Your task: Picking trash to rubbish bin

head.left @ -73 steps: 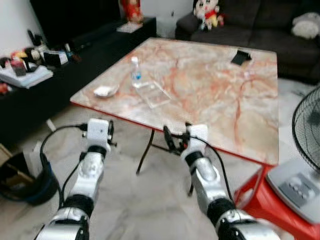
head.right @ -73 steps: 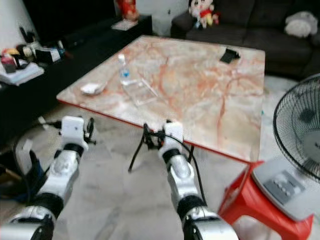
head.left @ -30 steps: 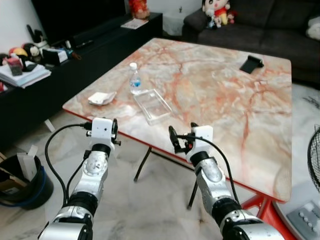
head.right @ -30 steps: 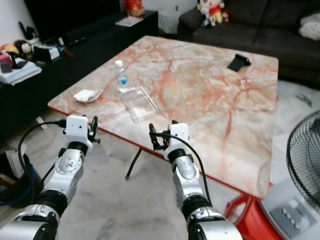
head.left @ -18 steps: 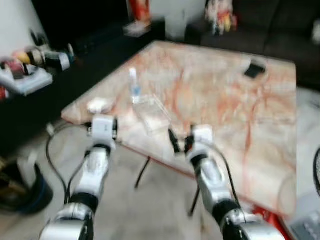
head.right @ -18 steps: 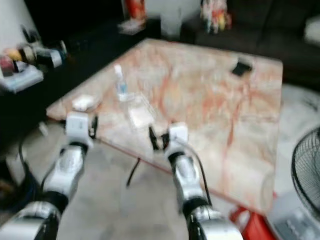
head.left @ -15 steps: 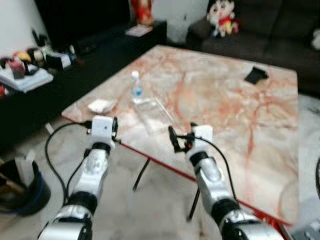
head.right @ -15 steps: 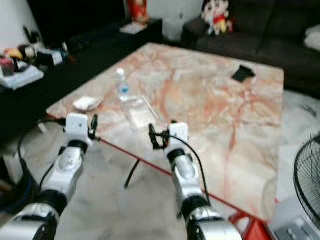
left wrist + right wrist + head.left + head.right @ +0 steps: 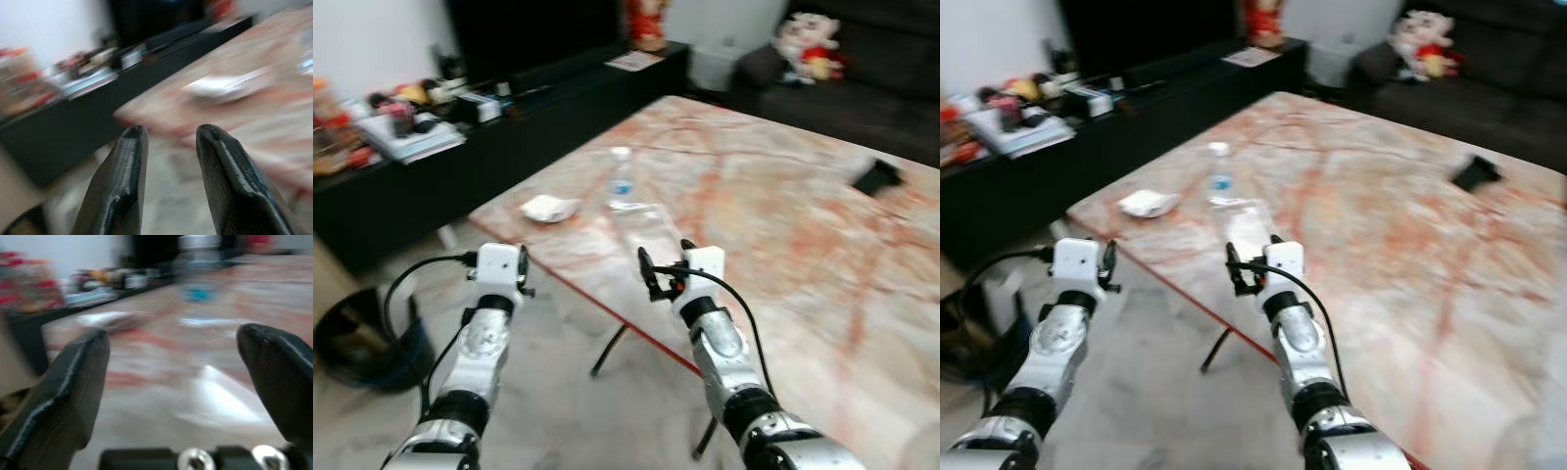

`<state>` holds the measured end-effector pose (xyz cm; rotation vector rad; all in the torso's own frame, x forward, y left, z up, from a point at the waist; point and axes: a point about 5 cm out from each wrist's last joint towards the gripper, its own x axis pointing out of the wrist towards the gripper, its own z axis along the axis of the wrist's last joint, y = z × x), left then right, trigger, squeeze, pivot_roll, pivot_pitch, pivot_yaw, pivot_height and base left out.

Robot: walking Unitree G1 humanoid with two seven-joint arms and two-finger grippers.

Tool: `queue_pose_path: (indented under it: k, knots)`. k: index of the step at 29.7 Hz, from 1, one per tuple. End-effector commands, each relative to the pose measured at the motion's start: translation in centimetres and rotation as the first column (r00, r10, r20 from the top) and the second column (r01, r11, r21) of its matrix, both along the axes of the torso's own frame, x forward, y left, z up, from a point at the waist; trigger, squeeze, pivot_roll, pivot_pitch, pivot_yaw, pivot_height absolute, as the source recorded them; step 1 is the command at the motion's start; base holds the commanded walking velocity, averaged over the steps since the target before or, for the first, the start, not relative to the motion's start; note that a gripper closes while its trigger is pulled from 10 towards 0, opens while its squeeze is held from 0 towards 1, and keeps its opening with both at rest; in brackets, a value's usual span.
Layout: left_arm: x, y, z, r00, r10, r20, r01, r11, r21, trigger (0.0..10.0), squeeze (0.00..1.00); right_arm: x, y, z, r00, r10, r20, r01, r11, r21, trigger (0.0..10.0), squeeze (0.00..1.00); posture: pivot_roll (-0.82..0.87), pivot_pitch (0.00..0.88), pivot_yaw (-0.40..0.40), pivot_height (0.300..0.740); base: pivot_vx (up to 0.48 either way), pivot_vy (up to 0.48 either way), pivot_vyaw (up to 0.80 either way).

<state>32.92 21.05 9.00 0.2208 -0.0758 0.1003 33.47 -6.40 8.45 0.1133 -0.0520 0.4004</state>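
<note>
Grippers raised at the table's near corner

Fingers of the right gripper (image 9: 659,273) gape wide and empty; the left gripper (image 9: 168,161) is slightly parted, holding nothing. Both hover before the marble table (image 9: 783,215), likely readying a reach. Crumpled tissue (image 9: 549,208), water bottle (image 9: 621,180) and clear tray (image 9: 641,227) await; bin (image 9: 362,338) sits floor-left.

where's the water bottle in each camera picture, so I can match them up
Left eye view: water bottle upright on the marble table, upper middle.
Right eye view: upper middle, slightly further left.
Left wrist view: can't make it out through the blur.
Right wrist view: blurred, top centre.
Shared landmark: white crumpled trash beside the bottle.
</note>
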Motion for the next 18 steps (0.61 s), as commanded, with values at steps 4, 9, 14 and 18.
queue_pose_path:
  k: [4,9,14,18]
  knots:
    - [0.04,-0.25,0.29,1.000,0.007,0.018,-0.006,1.000,-0.023,10.0,0.00,0.27,-0.67,0.17,1.000,-0.016,0.003,0.016,1.000,-0.003,10.0,0.00,-0.06,0.000,0.002,0.740,0.295,0.000,0.41]
    - [0.45,-0.59,0.87,0.999,-0.003,0.035,0.004,1.000,-0.026,10.0,0.00,0.32,-0.67,0.15,1.000,-0.023,-0.004,0.023,1.000,-0.001,10.0,0.00,-0.06,0.000,0.004,0.740,0.297,0.000,0.00]
    - [0.55,-0.77,0.99,0.999,-0.008,0.039,0.009,1.000,-0.028,10.0,0.00,0.31,-0.74,0.09,1.000,-0.025,-0.006,0.025,1.000,-0.006,10.0,0.00,-0.06,0.000,0.004,0.740,0.296,0.000,0.00]
    - [0.48,-0.76,0.83,0.999,-0.009,0.032,0.010,1.000,-0.026,10.0,0.00,0.33,-0.76,0.07,1.000,-0.025,-0.009,0.025,1.000,-0.010,10.0,0.00,-0.07,0.000,0.005,0.740,0.290,0.000,0.00]
